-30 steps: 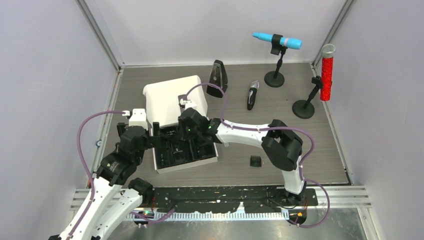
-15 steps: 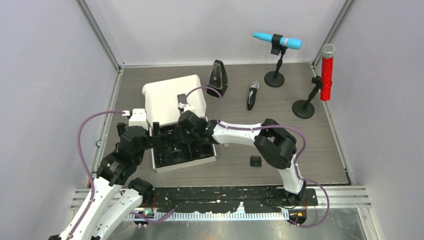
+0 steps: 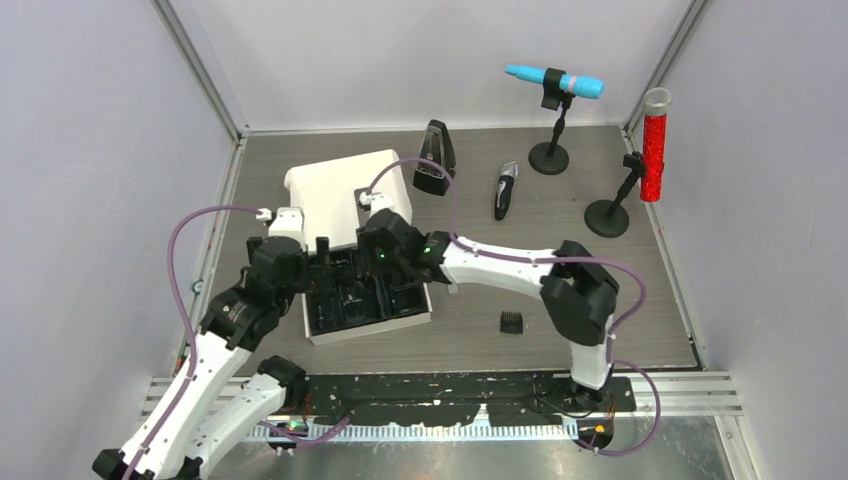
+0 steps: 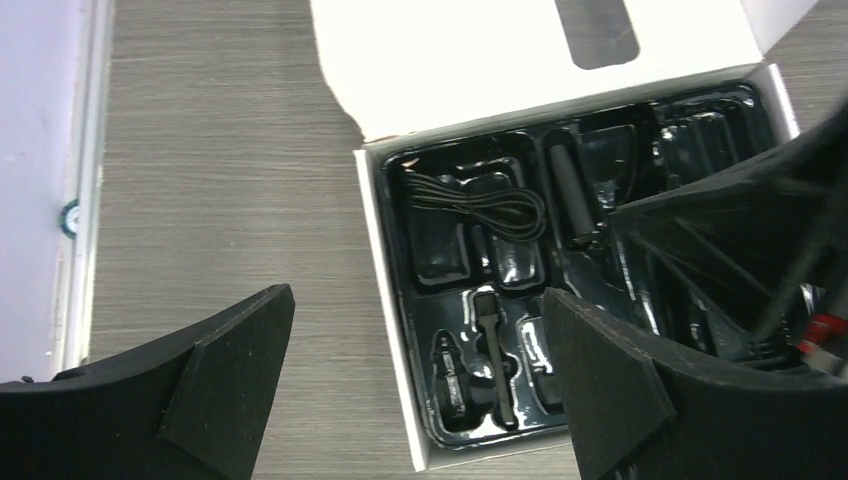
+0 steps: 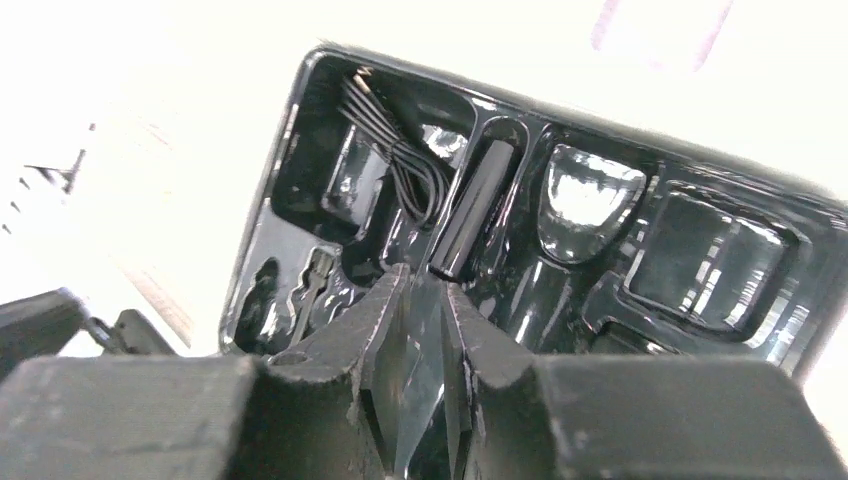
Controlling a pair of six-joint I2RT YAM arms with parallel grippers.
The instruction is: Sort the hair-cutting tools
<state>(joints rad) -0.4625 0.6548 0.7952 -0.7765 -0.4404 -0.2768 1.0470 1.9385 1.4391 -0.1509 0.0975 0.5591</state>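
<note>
Left gripper (image 4: 415, 300): spread wide, grips nothing, hangs above the left side of the white box (image 4: 385, 300).

Right gripper (image 5: 425, 283): fingers almost together with a thin slit between, nothing pinched. Sits low over the middle of the black tray (image 4: 690, 140), just near of the short black cylinder (image 5: 470, 210).

Cylinder: lies lengthwise in its own slot, right of the coiled cable (image 4: 480, 205).

Cable: bunched in the far-left compartment.

Slim black tool (image 4: 493, 360): near-left compartment, kind too small to tell.

Clipper (image 3: 505, 188): outside the box on the table (image 3: 660, 300), far right, between the metronome (image 3: 433, 158) and the blue microphone (image 3: 555, 82) stand.

Comb guard (image 3: 512, 322): alone on the table, right of the box's near corner.

Red microphone (image 3: 655, 145): far-right edge.
</note>
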